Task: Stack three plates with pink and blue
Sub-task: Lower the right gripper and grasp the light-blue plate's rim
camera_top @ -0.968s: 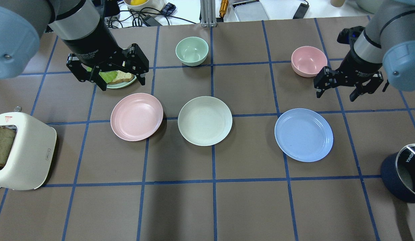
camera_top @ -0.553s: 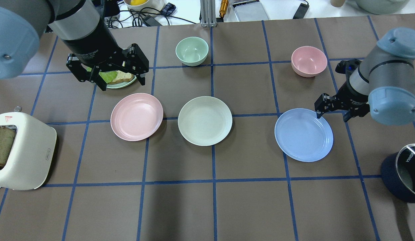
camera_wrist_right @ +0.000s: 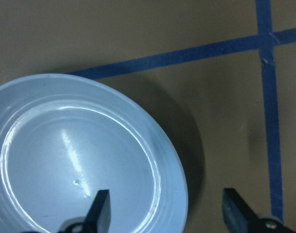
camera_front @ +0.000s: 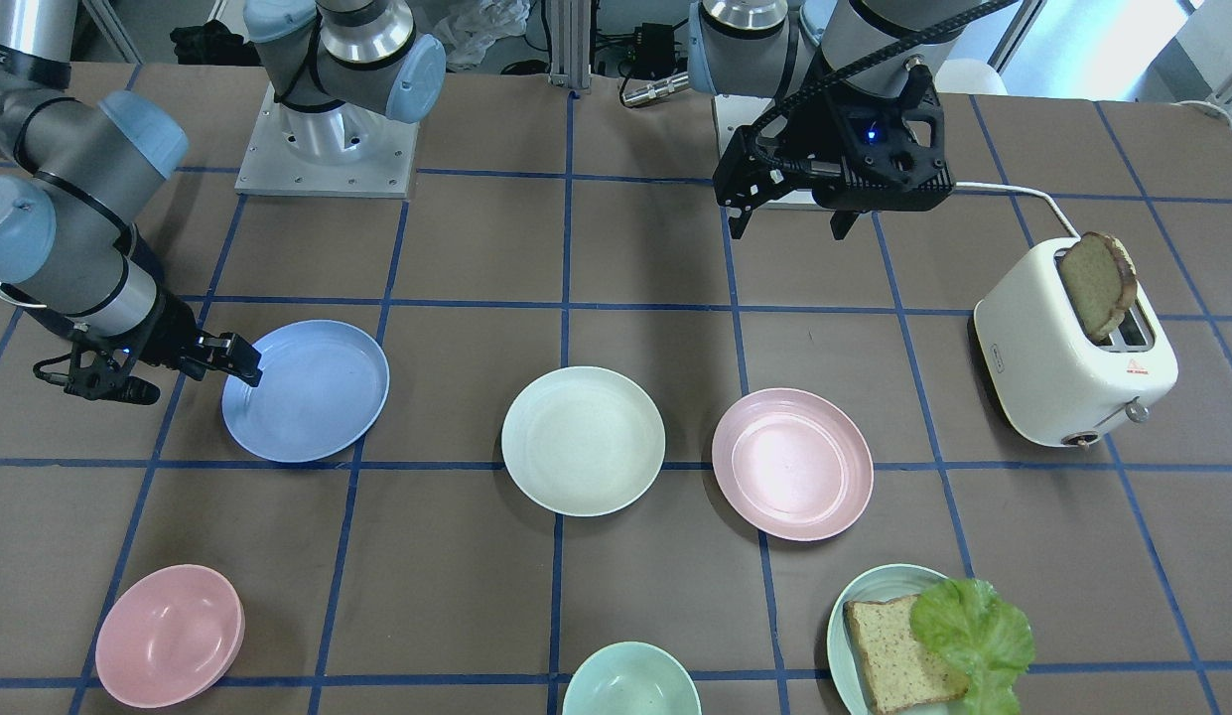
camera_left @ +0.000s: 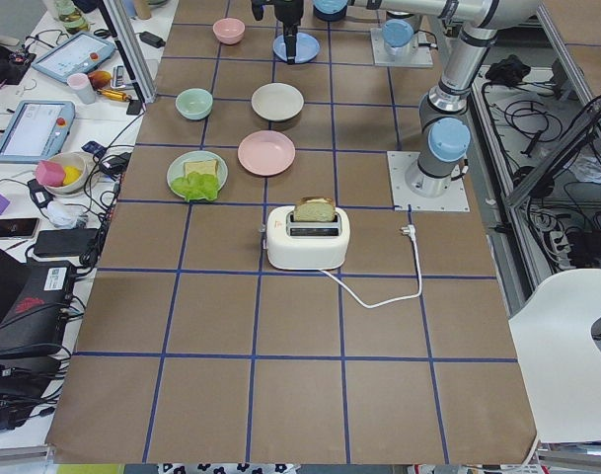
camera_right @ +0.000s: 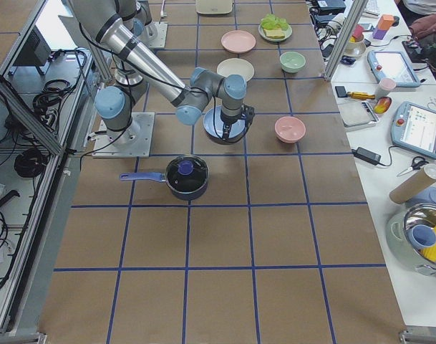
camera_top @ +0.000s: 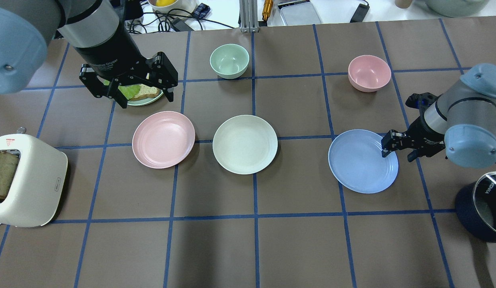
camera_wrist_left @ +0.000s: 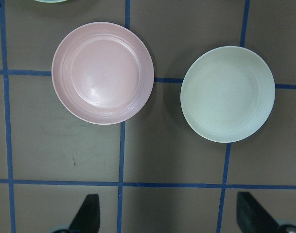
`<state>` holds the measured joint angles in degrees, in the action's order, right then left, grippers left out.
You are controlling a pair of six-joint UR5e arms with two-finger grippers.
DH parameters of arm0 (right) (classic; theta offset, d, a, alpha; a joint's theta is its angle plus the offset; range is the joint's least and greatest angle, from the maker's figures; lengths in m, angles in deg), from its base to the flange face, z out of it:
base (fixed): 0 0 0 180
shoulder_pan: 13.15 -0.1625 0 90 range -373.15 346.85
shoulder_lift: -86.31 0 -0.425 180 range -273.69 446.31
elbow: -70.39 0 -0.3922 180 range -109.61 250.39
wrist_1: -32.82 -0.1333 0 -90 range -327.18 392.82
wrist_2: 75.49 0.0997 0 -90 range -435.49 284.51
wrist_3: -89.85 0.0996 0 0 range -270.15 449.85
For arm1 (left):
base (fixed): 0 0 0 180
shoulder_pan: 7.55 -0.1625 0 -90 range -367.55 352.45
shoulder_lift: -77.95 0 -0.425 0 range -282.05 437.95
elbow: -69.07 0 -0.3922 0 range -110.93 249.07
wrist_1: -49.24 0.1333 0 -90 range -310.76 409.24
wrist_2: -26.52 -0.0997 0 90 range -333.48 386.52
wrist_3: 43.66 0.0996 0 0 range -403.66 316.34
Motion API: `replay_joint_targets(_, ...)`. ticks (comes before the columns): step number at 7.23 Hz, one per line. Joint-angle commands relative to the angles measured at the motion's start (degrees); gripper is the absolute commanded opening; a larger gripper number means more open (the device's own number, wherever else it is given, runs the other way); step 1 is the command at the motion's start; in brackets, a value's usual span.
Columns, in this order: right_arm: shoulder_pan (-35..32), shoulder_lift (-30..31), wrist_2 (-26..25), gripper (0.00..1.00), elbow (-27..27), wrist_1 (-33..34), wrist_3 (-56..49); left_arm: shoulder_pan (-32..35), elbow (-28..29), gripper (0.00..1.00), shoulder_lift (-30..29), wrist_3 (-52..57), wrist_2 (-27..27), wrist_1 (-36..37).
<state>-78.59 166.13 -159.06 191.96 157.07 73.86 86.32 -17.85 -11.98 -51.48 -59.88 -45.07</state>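
The light blue plate (camera_top: pixel 361 162) lies on the right of the table and also shows in the front view (camera_front: pixel 306 390). The cream plate (camera_top: pixel 245 144) is in the middle, and the pale pink plate (camera_top: pixel 163 139) is to its left. All three lie flat and apart. My right gripper (camera_top: pixel 398 151) is open and low at the blue plate's right rim. In the right wrist view the gripper (camera_wrist_right: pixel 168 213) has one finger over the plate (camera_wrist_right: pixel 79 155) and one outside it. My left gripper (camera_top: pixel 147 98) is open and empty, high near the pink plate (camera_wrist_left: pixel 102 73).
A mint plate with bread and lettuce (camera_front: pixel 933 636) sits at the back left. A green bowl (camera_top: pixel 229 61) and a pink bowl (camera_top: pixel 369 73) stand at the back. A toaster with bread (camera_top: pixel 28 184) is far left. A dark pot (camera_top: pixel 483 208) is far right.
My right gripper has moved from beside the pink bowl down to the blue plate's right rim, staying open. The left arm and the plates have not moved.
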Motion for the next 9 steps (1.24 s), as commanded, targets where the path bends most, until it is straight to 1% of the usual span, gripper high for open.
replay_joint_targets(1, 2.23, -0.19, 0.34, 0.43, 0.68, 0.03, -2.82, 0.00, 0.00, 1.00, -0.07, 0.00, 0.00, 0.00)
replay_joint_targets(2, 2.68, -0.72, 1.29, 0.43, 0.86, 0.12, -2.82, 0.00, 0.00, 1.00, 0.01, 0.00, 0.00, 0.00)
replay_joint_targets(4, 2.69, -1.86, 1.48, 0.43, 0.69, 0.20, -2.65, 0.00, 0.00, 1.00, -0.07, 0.00, 0.00, 0.00)
replay_joint_targets(5, 2.69, -1.95, 3.57, 0.43, 0.94, 0.20, -2.82, 0.00, 0.00, 1.00, -0.08, 0.00, 0.00, 0.00)
replay_joint_targets(6, 2.69, -1.95, 4.20, 0.32, 0.77, 0.20, -2.91, 0.00, 0.00, 1.00, -0.08, 0.00, 0.00, 0.09)
replay_joint_targets(7, 2.69, -1.95, 4.47, 0.12, 0.86, 0.20, -2.91, 0.00, 0.00, 1.00, -0.08, 0.00, 0.00, 0.09)
replay_joint_targets(8, 2.69, -1.95, 4.29, 0.00, 0.86, 0.20, -2.91, 0.00, 0.00, 1.00, -0.08, 0.00, 0.00, 0.09)
replay_joint_targets(9, 2.69, -1.95, 3.94, 0.00, 0.86, 0.20, -2.99, 0.00, 0.00, 1.00, -0.08, 0.00, 0.00, 0.09)
